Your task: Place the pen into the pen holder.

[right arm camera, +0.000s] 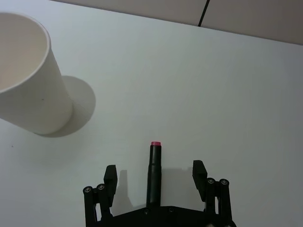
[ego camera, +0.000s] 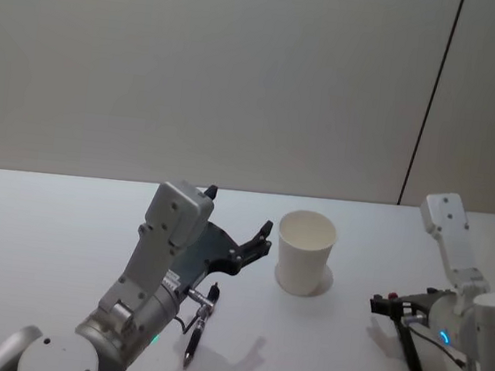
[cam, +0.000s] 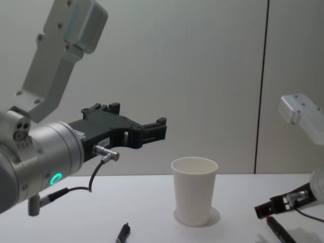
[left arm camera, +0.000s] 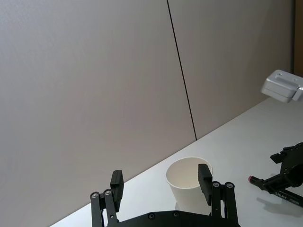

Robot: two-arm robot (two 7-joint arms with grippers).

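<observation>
The pen holder [ego camera: 305,252] is a white paper cup standing upright mid-table, also seen in the chest view [cam: 194,190]. A dark pen with a red end [right arm camera: 154,165] lies flat on the table to its right [ego camera: 413,355]. My right gripper [right arm camera: 155,170] is low over it and open, one finger on each side of the barrel, not touching. A second, black pen [ego camera: 193,339] lies at the left under my left arm. My left gripper [ego camera: 238,211] hangs open and empty in the air just left of the cup [left arm camera: 187,189].
The white table [ego camera: 47,235] runs back to a plain grey wall with a dark vertical seam [ego camera: 428,107]. The right arm's white wrist housing [ego camera: 445,226] rises behind its gripper.
</observation>
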